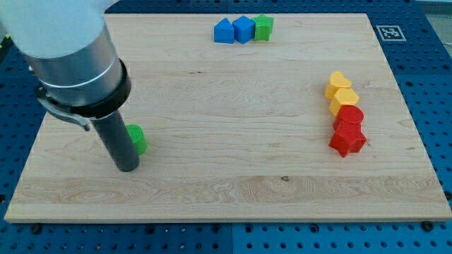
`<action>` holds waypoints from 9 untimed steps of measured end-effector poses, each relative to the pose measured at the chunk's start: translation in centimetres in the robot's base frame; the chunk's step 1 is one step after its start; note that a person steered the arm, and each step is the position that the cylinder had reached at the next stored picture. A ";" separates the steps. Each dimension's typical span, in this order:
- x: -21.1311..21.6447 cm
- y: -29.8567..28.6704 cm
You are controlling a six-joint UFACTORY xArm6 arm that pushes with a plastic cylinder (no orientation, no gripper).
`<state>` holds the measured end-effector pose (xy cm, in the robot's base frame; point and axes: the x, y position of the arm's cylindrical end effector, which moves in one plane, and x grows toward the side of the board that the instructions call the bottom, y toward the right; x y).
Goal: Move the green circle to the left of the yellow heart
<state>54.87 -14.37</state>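
My tip [127, 168] rests on the wooden board [233, 190] at the near left, pressed against the near side of the green circle [136, 139], which is half hidden behind my rod. I have no fingers to open or close; the rod ends plain and holds nothing, only touching the block's edge.

Far to the right, two yellow blocks stand stacked in a line, a yellow heart [337, 85] farthest and a second yellow block [344, 99] just nearer, its shape hard to tell. Touching them on the near side come a red circle [351, 116] and a red star [347, 140]. At the far edge, a blue block [224, 32], a blue cube [244, 29] and a green star [263, 27] sit side by side, touching.

The green circle looks small, rigid and light, likely to slide easily on the smooth wood. Being round, it may roll off my tip sideways unless I push through its centre; the left face, not the near one where I now stand, seems the place to bear on it for the long run rightward.

No containers are in view.
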 end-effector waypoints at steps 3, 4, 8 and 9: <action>0.0 3.5; 0.0 5.1; -3.0 0.1; -4.2 0.8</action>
<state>50.67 -13.53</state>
